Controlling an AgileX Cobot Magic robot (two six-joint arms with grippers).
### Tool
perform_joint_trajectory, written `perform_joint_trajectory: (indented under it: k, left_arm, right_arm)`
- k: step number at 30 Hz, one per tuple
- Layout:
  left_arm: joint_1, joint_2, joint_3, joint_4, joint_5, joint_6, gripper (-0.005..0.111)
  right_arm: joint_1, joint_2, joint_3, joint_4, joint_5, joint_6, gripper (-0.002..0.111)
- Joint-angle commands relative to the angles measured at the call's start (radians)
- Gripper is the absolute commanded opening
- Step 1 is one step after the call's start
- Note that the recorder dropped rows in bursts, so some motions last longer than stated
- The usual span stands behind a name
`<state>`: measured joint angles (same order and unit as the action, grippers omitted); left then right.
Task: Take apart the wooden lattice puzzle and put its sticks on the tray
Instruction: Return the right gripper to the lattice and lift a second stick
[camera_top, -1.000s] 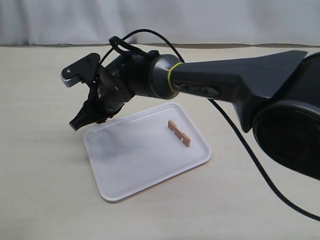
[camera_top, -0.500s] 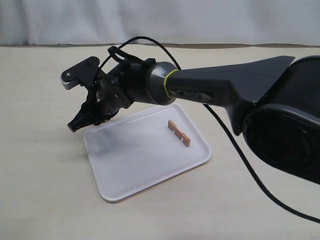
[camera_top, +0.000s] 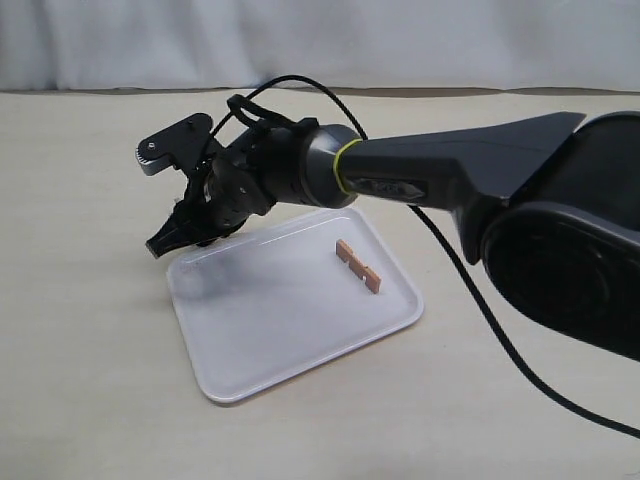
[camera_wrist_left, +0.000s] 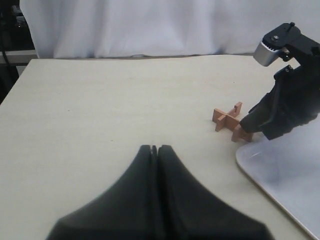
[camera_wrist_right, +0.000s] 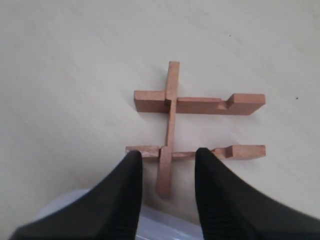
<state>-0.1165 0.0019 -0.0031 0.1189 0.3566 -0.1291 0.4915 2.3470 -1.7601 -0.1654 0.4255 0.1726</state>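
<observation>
The wooden lattice puzzle (camera_wrist_right: 192, 125) lies flat on the table just beyond the tray's far left corner, showing two long notched sticks joined by one cross stick. My right gripper (camera_wrist_right: 168, 154) is open, its fingers either side of the cross stick's near end without touching it. From the left wrist view the puzzle (camera_wrist_left: 227, 119) sits right at the right gripper (camera_wrist_left: 248, 125). In the exterior view the right gripper (camera_top: 165, 243) hides the puzzle. One loose stick (camera_top: 358, 266) lies on the white tray (camera_top: 250, 330). My left gripper (camera_wrist_left: 154, 148) is shut and empty, well back from the puzzle.
The right arm (camera_top: 450, 180) reaches across above the tray's far side, with a black cable (camera_top: 480, 310) trailing over the table on the right. The tray's rim (camera_wrist_left: 250, 170) lies close to the puzzle. A white curtain (camera_top: 320, 40) hangs behind the table's far edge.
The right gripper has shifted slightly to the right near the tray's far left corner. Its jaws keep the same width. The stick on the tray has not moved.
</observation>
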Motion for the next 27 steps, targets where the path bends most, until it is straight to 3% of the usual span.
perform_joint_trajectory:
  k: [1,8,12,27]
  left_arm:
    - [0.0,-0.002,0.003,0.001,-0.01,-0.002,0.0]
    - [0.0,-0.002,0.003,0.001,-0.008,-0.002,0.0]
    - [0.0,-0.002,0.003,0.001,-0.008,-0.002,0.0]
    - [0.0,-0.002,0.003,0.001,-0.008,-0.002,0.0]
  right_arm:
    - [-0.006,0.005,-0.007,-0.008,-0.014,0.005,0.034]
    - [-0.006,0.037,-0.007,-0.008,-0.041,0.005,0.032]
    - [-0.002,0.033,-0.007,-0.01,-0.054,-0.009,0.004]
    - [0.0,-0.102,-0.007,-0.008,0.012,-0.012,0.005]
